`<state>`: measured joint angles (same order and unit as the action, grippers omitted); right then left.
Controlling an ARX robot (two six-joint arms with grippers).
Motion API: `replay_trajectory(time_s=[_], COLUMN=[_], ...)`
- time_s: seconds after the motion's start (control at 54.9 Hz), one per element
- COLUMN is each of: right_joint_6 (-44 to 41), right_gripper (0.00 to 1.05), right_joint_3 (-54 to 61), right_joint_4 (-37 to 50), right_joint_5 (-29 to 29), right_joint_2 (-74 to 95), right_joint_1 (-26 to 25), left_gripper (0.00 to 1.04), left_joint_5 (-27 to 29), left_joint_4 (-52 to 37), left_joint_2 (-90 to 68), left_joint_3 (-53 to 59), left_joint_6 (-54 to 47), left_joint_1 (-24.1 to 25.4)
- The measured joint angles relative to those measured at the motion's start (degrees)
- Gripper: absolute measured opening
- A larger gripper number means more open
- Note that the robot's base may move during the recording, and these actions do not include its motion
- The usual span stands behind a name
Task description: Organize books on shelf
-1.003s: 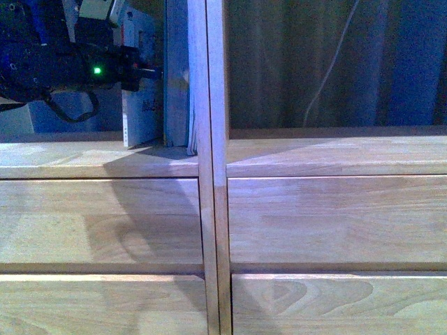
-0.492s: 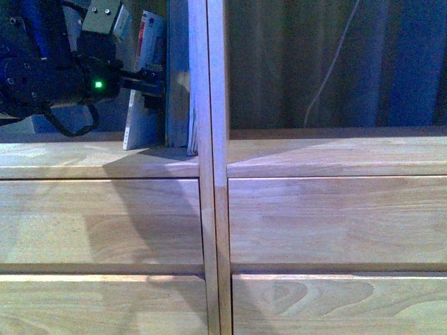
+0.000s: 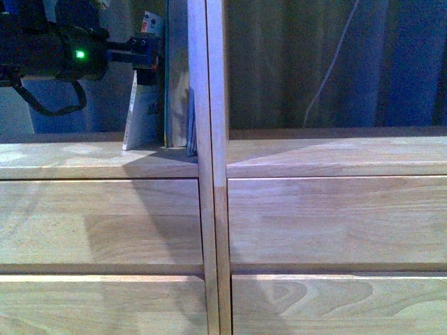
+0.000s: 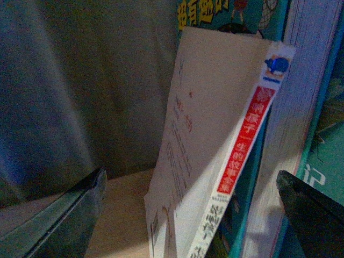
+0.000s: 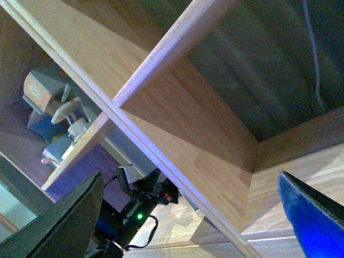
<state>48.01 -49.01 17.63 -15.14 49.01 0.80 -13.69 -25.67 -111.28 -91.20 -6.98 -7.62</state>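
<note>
A thin white book [image 3: 140, 112] leans with its top against upright teal books [image 3: 178, 70], which stand by the shelf's centre divider [image 3: 209, 105] in the left compartment. My left gripper [image 3: 143, 52] is open at the white book's top edge. In the left wrist view the white book [image 4: 215, 140], with its red spine mark [image 4: 248, 137], lies between the spread fingers of the left gripper [image 4: 191, 215], and the pale page edges of a teal book [image 4: 290, 134] stand beside it. My right gripper [image 5: 188, 220] is open and holds nothing, facing the shelf's other compartment.
Plain wooden drawer fronts [image 3: 328, 216] fill the shelf below the open compartments. A dark curtain with a white cable [image 3: 335, 63] hangs behind the backless frame. The right wrist view shows the left arm [image 5: 137, 207] and pale objects [image 5: 54, 113] beyond the shelf side.
My left gripper has risen from the white book's middle to its top edge. The white book has tipped from upright and now leans against the teal books.
</note>
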Motion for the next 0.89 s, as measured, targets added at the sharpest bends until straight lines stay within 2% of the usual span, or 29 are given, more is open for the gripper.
replay_trajectory(time_s=[0.292, 0.583, 0.729, 0.893], right_joint_6=[0.0, 0.0, 0.0, -0.7], right_gripper=[0.98, 0.98, 0.98, 0.98], right_joint_3=[-0.3, -0.3, 0.2, 1.8], right_joint_4=[0.0, 0.1, 0.3, 0.0], right_joint_5=[1.3, 1.8, 1.4, 1.2], right_joint_2=[-1.0, -1.9, -2.1, -1.9], right_joint_1=[2.5, 1.8, 0.9, -0.3], left_gripper=[0.97, 0.97, 0.97, 0.97], left_joint_5=[1.7, 3.1, 4.3, 4.3], left_joint_4=[1.0, 0.5, 1.6, 5.2], left_joint_2=[7.3, 25.4, 34.9, 44.5], left_joint_3=[9.6, 23.8, 29.5, 35.2], left_joint_6=[3.7, 5.2, 5.2, 6.4], left_joint_1=[-1.0, -2.9, -1.5, 2.4])
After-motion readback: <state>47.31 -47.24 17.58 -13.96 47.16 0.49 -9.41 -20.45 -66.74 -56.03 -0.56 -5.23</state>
